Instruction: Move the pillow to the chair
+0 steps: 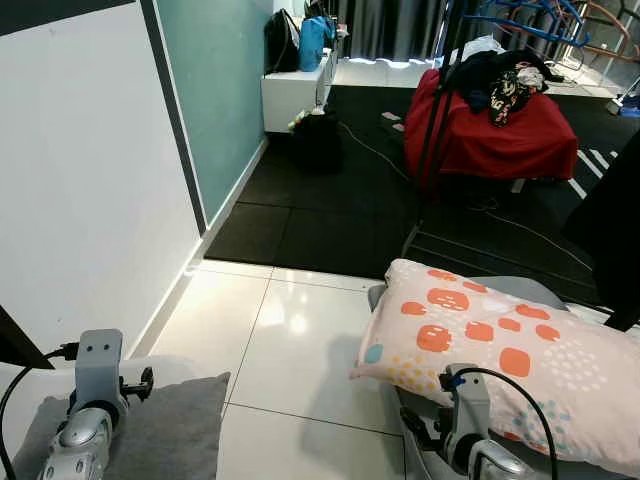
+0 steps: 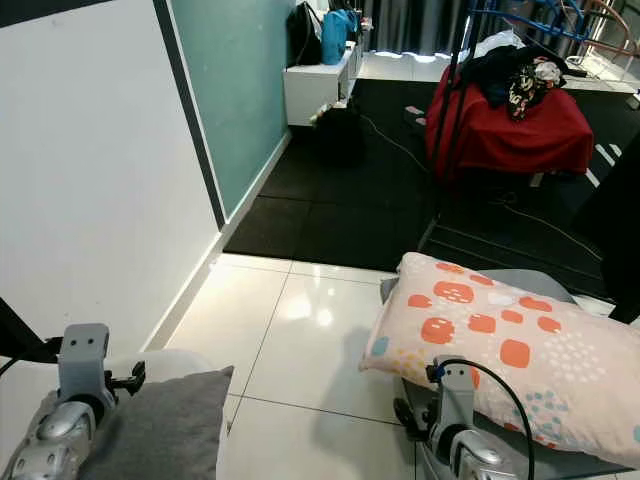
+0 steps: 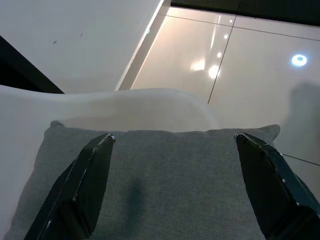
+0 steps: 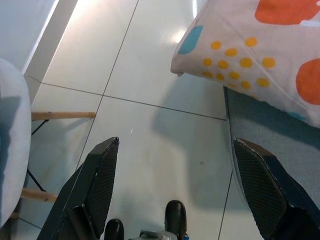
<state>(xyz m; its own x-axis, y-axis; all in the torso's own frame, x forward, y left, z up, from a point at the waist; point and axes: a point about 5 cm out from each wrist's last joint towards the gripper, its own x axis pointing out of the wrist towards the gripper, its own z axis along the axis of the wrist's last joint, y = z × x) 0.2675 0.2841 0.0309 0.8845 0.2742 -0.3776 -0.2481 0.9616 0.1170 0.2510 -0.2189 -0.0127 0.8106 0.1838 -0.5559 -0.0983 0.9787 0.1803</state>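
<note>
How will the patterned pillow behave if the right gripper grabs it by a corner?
Likely floppy: the pillow looks soft and puffy and overhangs its grey seat, so it should sag. Probably light. The open right gripper would likely pinch fabric only.

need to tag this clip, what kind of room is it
Probably a lived-in home room: a patterned pillow on a grey seat, a red-covered piece piled with clothes, and a glossy tiled floor.

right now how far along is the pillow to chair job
Barely started. Nothing looks done: the patterned pillow lies on a grey seat at the robot's right, while the white chair at its left holds only a grey cushion. In hand: neither gripper holds anything; the left gripper hangs open over the cushion, the right gripper open beside the pillow. Left: grasp, carry, place.
</note>
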